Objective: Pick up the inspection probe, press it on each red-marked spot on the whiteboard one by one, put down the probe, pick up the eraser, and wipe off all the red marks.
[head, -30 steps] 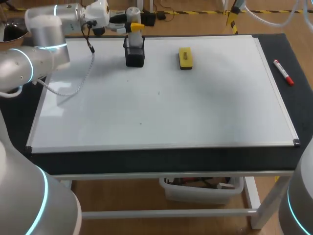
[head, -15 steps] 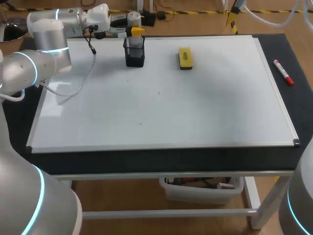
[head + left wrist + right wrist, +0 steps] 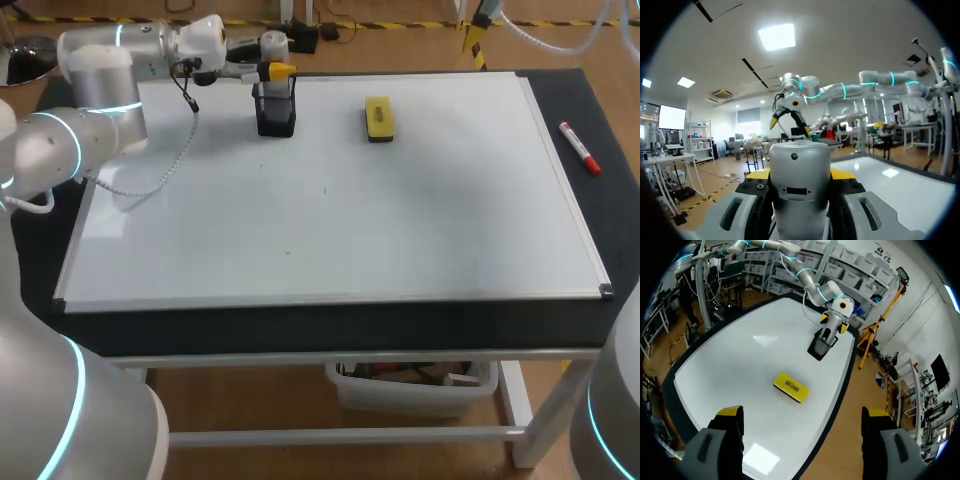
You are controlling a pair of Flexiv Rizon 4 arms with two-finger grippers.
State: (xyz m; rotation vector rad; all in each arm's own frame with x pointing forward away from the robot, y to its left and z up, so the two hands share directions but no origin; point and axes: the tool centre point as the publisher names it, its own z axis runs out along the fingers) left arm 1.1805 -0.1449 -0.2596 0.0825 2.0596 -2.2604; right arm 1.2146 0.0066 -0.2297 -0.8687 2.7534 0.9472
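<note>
My left gripper (image 3: 272,62) is at the back of the whiteboard (image 3: 400,220), shut on the silver, cylinder-shaped inspection probe (image 3: 800,190). It holds the probe (image 3: 271,42) right over the black holder (image 3: 276,112). I cannot tell whether the probe's lower end is inside the holder. The yellow eraser (image 3: 378,118) lies on the board to the right of the holder. I make out only two faint specks on the board. My right gripper (image 3: 802,412) hangs open high above the table with nothing between its fingers; the eraser (image 3: 791,386) and holder (image 3: 818,346) lie ahead of it.
A red-capped marker (image 3: 579,148) lies on the dark table strip beyond the board's right edge. The board's metal frame runs all round it. A cable loops from my left wrist down onto the board's back left part.
My left gripper, with the probe in it, has sunk a little toward the holder while the wrist turned. The right arm, eraser and marker have not moved.
</note>
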